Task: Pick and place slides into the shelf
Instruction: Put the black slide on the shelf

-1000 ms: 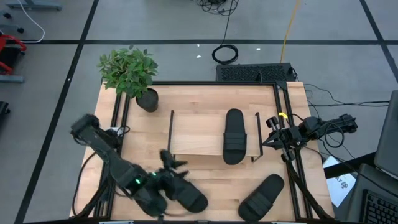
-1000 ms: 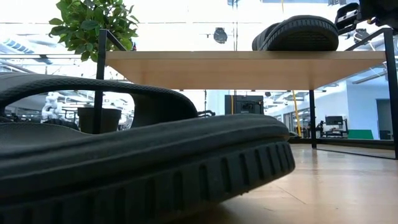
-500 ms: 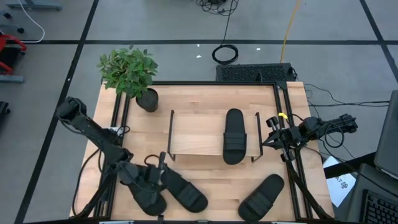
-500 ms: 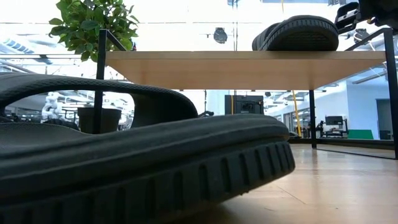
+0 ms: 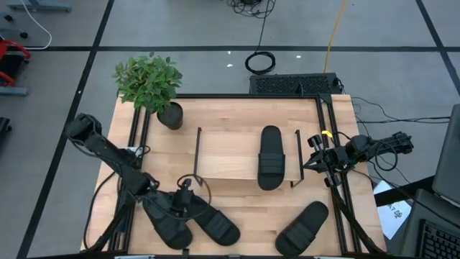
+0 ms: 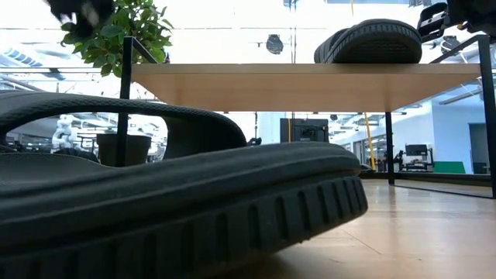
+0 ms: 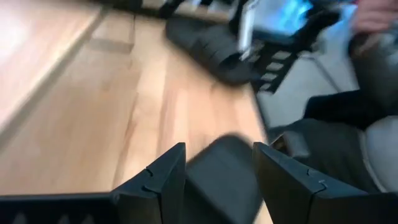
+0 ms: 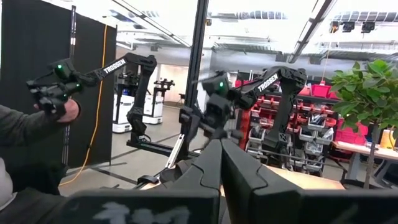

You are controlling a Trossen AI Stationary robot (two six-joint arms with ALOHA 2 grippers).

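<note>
Slide (image 5: 270, 156) on shelf (image 5: 224, 160), lengthwise front-to-back.

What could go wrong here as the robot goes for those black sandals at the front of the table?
1. The two slides at the front left overlap, so the open left gripper above them may drag both or catch only one edge.
2. One slide on the shelf overhangs its front edge; a bump could tip it off.
3. Another slide lies near the table's front edge and could be pushed off.
</note>
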